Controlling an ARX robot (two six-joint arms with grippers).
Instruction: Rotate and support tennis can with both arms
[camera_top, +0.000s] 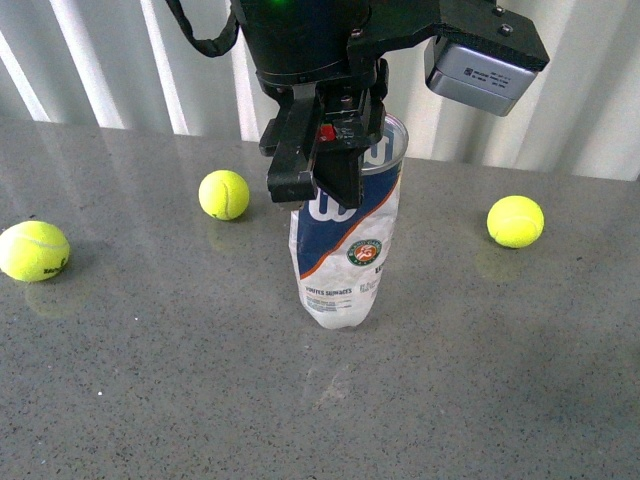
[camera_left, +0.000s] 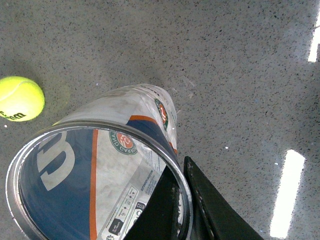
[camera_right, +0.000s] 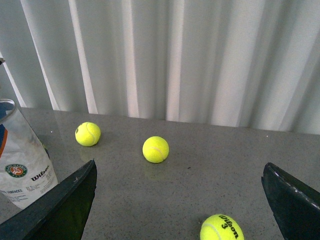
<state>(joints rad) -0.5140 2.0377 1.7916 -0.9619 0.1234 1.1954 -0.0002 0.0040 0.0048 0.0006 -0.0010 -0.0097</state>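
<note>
Grey speckled worktop, white curtain behind, tennis can (camera_top: 345, 250) near worktop centre, long axis roughly vertical, open silver rim up, left gripper (camera_top: 318, 185) clamped on rim, hiding upper label, right gripper (camera_right: 180, 165) spread wide, "Wilson" legible on can, small print unreadable, ball (camera_right: 221, 227) marked "Wilson 3".

Front view downward, wrist views nearer, tennis can (camera_top: 345, 250) in all.
</note>
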